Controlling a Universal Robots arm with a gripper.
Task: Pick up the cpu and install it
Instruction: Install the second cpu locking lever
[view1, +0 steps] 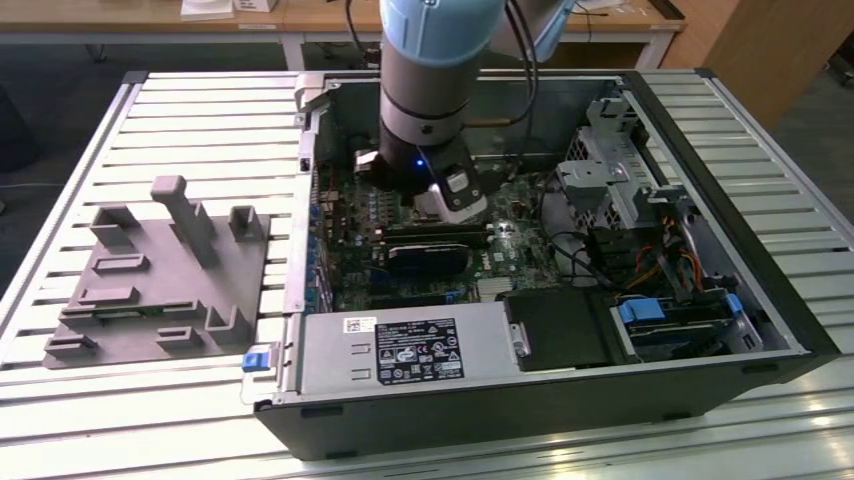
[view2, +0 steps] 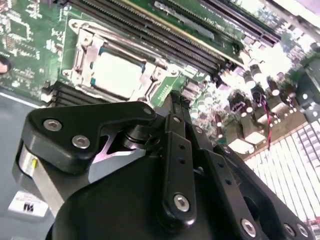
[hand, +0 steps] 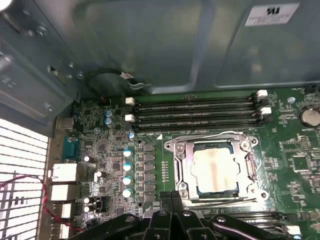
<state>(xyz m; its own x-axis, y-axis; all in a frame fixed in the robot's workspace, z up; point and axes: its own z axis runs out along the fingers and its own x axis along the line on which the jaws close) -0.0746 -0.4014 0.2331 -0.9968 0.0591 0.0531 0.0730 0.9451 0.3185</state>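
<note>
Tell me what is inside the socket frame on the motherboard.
The cpu sits inside the socket frame, its shiny top facing up in both wrist views. The contacts under it are covered, so seating cannot be confirmed.

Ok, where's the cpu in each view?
Exterior view: can't pick it out; the arm stands over that part of the board.
Second wrist view: the cpu lies in the socket, just beyond the gripper.
First wrist view: the cpu lies in the socket, next to the gripper.
Shared landmark: the memory slots alongside the socket in both wrist views.
</note>
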